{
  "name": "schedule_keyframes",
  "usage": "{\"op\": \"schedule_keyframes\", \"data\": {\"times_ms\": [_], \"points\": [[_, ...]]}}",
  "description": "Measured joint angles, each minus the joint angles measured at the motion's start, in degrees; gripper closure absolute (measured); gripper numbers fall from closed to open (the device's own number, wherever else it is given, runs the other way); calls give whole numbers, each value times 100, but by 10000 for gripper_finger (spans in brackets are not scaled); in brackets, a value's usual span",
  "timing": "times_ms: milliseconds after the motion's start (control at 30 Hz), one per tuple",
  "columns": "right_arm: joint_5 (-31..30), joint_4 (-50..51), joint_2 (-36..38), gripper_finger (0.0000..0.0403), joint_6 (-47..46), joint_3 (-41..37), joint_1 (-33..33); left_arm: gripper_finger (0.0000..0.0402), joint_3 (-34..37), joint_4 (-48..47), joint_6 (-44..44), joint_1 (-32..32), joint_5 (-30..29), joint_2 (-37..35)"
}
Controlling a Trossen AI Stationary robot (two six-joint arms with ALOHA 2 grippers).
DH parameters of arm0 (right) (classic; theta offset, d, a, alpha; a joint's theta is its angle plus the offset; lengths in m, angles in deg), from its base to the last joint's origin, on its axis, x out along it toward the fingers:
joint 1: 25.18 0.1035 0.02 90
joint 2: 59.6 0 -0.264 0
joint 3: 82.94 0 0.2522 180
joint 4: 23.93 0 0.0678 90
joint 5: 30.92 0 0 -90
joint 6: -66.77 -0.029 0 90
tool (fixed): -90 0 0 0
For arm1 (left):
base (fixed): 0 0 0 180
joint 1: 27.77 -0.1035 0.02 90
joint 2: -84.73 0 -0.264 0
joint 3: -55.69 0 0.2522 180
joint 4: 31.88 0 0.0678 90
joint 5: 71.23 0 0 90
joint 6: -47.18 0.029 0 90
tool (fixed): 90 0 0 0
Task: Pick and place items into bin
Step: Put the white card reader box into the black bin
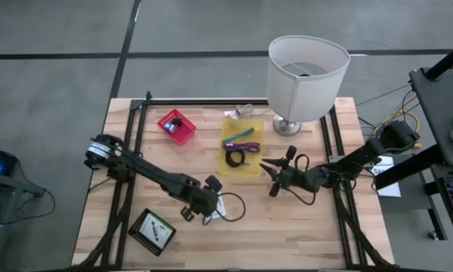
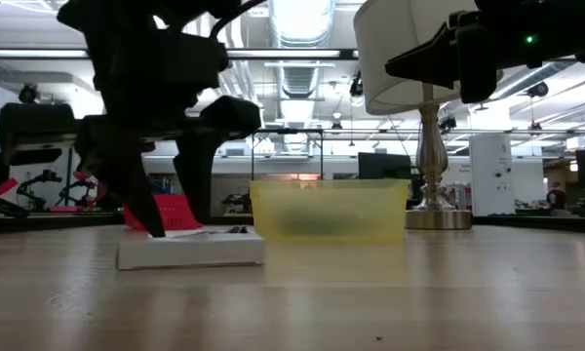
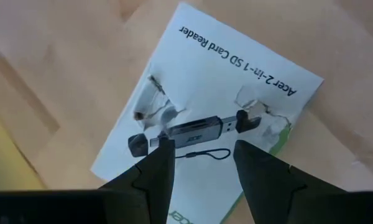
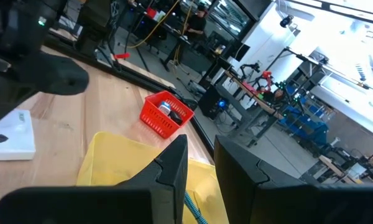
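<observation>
A white card (image 3: pixel 236 81), printed "Acer 2-in-1 SD Card Reader", lies flat on the wooden table with a dark card reader (image 3: pixel 193 130) on its face. My left gripper (image 3: pixel 202 149) points steeply down over it, open, one finger on each side of the reader. In the high view it (image 1: pixel 210 202) is near the table's middle, over the card (image 1: pixel 220 204). The yellow bin (image 1: pixel 241 168) holds teal and purple cables (image 1: pixel 240 140) and a coiled black cable (image 1: pixel 235 158). My right gripper (image 1: pixel 270 177) hovers level just right of the bin, slightly open and holding nothing. My left gripper comes down from above with the reader between its open fingers. In the low view one fingertip (image 2: pixel 156 230) reaches the card's top face (image 2: pixel 190 239). I cannot tell whether it touches.
A red basket (image 1: pixel 177 127) stands far left of the bin. A white-shaded lamp (image 1: pixel 306 72) stands at the far right. A black box (image 1: pixel 152 230) lies near the front left. Dark rails run along the table's left, far and right sides.
</observation>
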Motion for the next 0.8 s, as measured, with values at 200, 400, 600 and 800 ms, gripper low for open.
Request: {"op": "schedule_keyframes", "data": {"times_ms": [200,400,600,800], "points": [[0,0,0,335,-2,1,0,246,30,-90,10,78,-149,-226],[0,0,0,335,-2,0,0,246,9,142,544,49,-362,-481],[0,2,0,335,-2,1,0,246,10,337,1213,-172,-364,-505],[0,4,0,335,-2,-9,0,247,-61,473,1643,-420,43,-426]]}}
